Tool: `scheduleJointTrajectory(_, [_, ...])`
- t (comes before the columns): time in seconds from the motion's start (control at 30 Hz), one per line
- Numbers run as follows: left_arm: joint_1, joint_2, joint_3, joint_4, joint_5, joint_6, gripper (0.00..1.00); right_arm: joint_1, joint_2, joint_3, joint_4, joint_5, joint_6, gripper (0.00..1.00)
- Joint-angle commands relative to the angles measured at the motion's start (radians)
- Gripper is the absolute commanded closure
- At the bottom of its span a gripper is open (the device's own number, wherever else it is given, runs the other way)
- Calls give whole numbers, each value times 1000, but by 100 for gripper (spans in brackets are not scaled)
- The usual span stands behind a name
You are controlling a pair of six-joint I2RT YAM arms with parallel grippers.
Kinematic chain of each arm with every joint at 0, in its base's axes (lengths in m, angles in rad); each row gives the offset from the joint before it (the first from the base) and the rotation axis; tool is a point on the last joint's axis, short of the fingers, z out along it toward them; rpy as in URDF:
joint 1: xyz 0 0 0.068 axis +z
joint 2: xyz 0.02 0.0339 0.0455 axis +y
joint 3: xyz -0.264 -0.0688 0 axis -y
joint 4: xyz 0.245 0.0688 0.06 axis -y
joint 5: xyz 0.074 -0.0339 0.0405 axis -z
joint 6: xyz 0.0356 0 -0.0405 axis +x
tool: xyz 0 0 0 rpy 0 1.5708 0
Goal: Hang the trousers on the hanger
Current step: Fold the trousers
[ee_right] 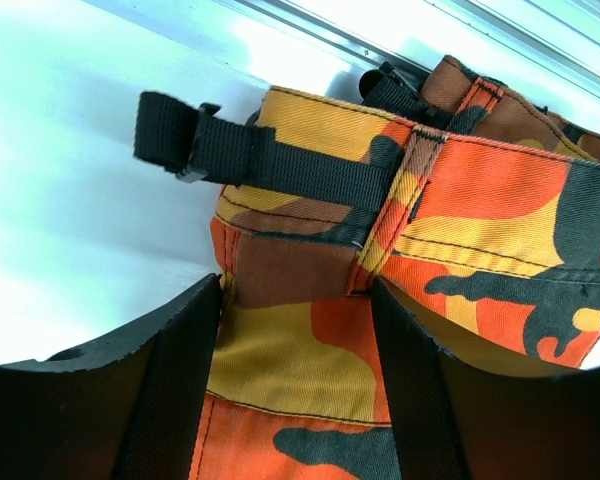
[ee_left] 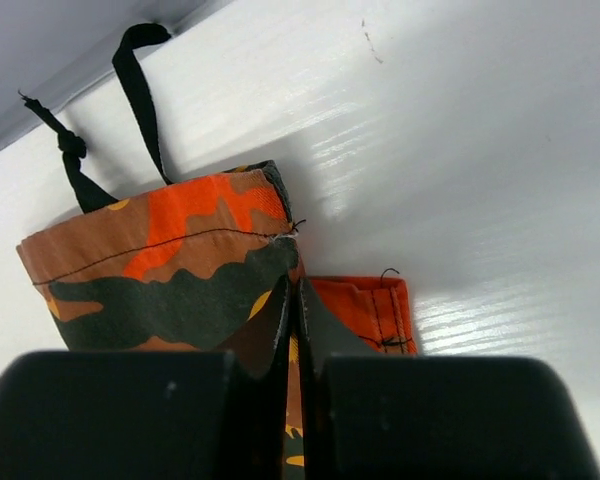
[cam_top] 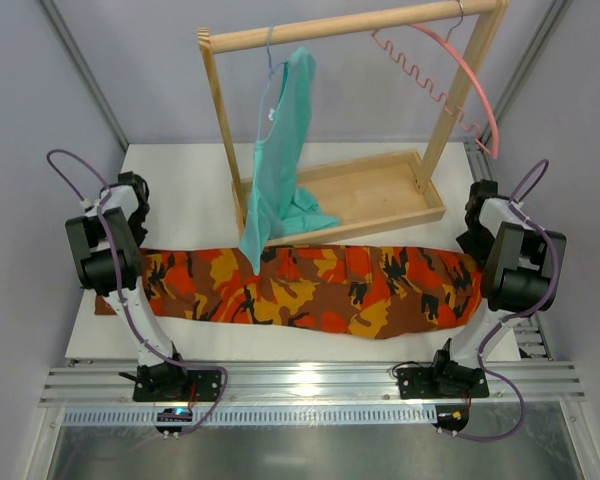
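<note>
On my far left, the left gripper (ee_left: 293, 297) has its jaws pressed together with a fold of camouflage cloth pinched in the narrow slit between them. That is the leg end of the trousers (cam_top: 310, 285). The wrist view shows the stitched hem lying on the white table (cam_top: 180, 170), and a black tie cord (ee_left: 140, 100) trails from it toward the table edge.

From overhead I see the trousers stretched flat across the table, running from one arm to the other in front of the wooden rack (cam_top: 330, 32). On the rack's rail a thin hanger (cam_top: 270, 50) carries a teal garment (cam_top: 280, 170), whose bottom drapes down onto the upper edge of the trousers.

Further right on the same rail hangs the pink hanger (cam_top: 470, 75), bare, its wavy bar and curved arm well above the table and apart from the trousers.

At the far right, the right gripper (ee_right: 295, 290) has its fingers spread wide, one on each side of the waistband. A black webbing strap (ee_right: 260, 155) with a buckle lies just beyond the fingertips. The jaws are not closed on the cloth.
</note>
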Motion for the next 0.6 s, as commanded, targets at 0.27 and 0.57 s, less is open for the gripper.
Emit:
scheduleJointTrajectory(0.27, [-58, -115, 45, -27, -237, 56, 100, 11, 36, 35, 34, 46, -3, 38])
scheduleJointTrajectory(0.57, [-121, -72, 154, -73, -324, 86, 99, 21, 51, 26, 43, 51, -11, 39])
